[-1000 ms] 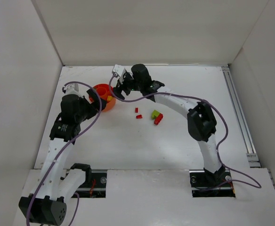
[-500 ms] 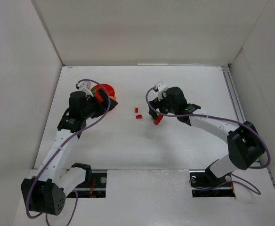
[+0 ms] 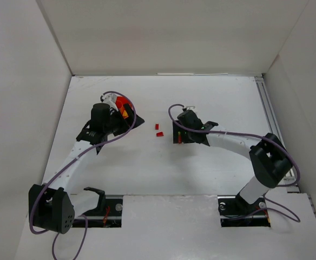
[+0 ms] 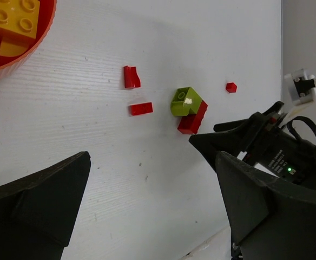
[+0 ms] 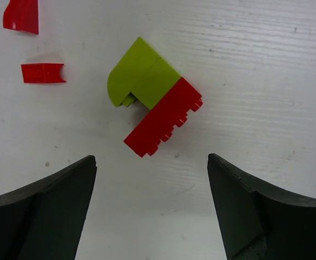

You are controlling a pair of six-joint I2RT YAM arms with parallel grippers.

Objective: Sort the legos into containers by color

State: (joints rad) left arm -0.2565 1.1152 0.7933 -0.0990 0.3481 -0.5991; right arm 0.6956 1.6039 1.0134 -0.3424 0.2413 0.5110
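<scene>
On the counter (image 3: 147,162) the orange bowl (image 4: 33,51) is sitting near the left gripper (image 4: 152,162), spread and empty like the right gripper (image 5: 150,162) hovering over the touching lime brick (image 5: 142,76) and red brick (image 5: 163,119), while two yellow bricks are lying inside and small red pieces (image 5: 43,72) are waiting.

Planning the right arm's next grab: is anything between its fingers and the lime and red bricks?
Nothing visible. The right gripper is open, with only bare table between it and the lime brick touching the red brick.
</scene>
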